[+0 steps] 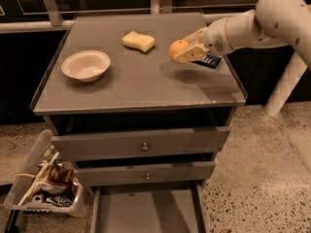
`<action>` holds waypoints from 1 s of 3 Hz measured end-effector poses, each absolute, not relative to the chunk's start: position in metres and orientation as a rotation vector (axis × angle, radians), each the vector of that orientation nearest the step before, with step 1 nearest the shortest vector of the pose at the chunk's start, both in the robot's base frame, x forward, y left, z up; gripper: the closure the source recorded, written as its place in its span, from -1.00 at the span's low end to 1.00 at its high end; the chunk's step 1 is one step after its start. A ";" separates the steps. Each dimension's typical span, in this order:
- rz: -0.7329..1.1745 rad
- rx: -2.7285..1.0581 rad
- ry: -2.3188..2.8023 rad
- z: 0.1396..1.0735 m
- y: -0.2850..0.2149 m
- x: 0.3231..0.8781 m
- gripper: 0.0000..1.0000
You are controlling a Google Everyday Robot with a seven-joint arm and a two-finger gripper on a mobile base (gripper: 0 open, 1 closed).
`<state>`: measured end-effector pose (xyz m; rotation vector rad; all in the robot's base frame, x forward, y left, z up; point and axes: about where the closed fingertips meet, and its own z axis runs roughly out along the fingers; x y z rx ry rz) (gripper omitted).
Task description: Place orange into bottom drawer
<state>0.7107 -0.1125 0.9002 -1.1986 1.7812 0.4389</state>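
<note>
Orange-skinned and smooth, the orange [177, 47] was held clamped between the two fingers of the gripper [183, 48]. It was carried just above the right rear part of the cabinet's top [146, 89], and a shadow was cast on the top beneath it.

Several failures were judged possible. A round, slick fruit pinched at two narrow places could be squeezed out or rolled free during the long descent to the cabinet's foot. The top's edge, or the two shut upper drawers [141, 142] below it, could be struck if the arm was not first carried out past the cabinet's front. If the fruit was let go too high, it could bounce or roll over the thin side walls and be lost on the floor in front of the cabinet. A dark blue item [210, 60], lying on the cabinet's top just behind the gripper, could be brushed by the wrist.

The bottom drawer [146, 212] was pulled out at the cabinet's foot. Its grey floor was bare as far as could be seen, though its front end was cut off from view. Nothing could be told of the upper drawers' contents. A white bowl [86, 65], on the left of the cabinet's top, was empty. A pale sponge [138, 41] lay loose at the rear middle of the top. A clear bin [41, 208] on the floor beside the cabinet's left foot was filled with wrappers and packets.
</note>
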 end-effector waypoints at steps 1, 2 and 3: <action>0.419 -1.215 1.730 0.926 -0.136 0.679 1.00; 0.386 -1.216 1.709 0.942 -0.163 0.641 1.00; 0.358 -1.215 1.711 0.945 -0.184 0.593 1.00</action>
